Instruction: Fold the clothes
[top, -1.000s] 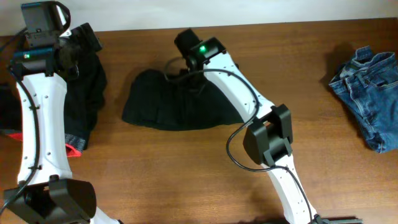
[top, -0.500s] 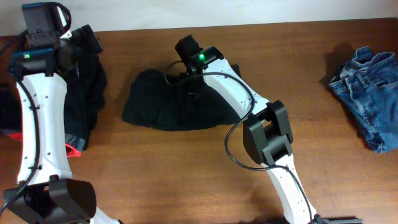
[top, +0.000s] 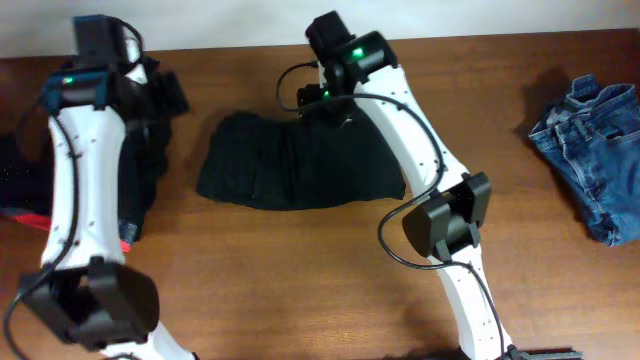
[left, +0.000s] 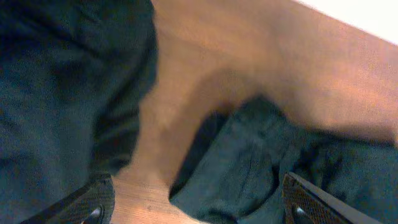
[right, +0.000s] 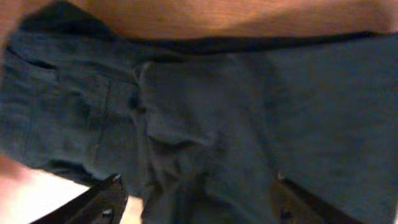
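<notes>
Lying apart: one black trousers (top: 280, 170), one black heap (top: 147, 170), one blue jeans (top: 595, 150).

The trousers (top: 285, 175) lay in the middle of the table (top: 300, 290). Another garment (top: 143, 180) lay to their left, and the jeans (top: 595, 150) well apart on the right.

**Three garments, two arms, one table**

Two black garments are counted in the overhead view: the black trousers (top: 290, 170) at the centre and a black garment (top: 148, 180) at the left of the frame, on which one red-and-grey edge (top: 127, 238) is seen. One pair of blue denim jeans (top: 595, 150) is counted at the right edge. A dark patch at the far left edge cannot be counted as a separate piece. Two arms are counted, the left arm (top: 68, 200) and the right arm (top: 415, 130), over one wooden table (top: 300, 280).
</notes>
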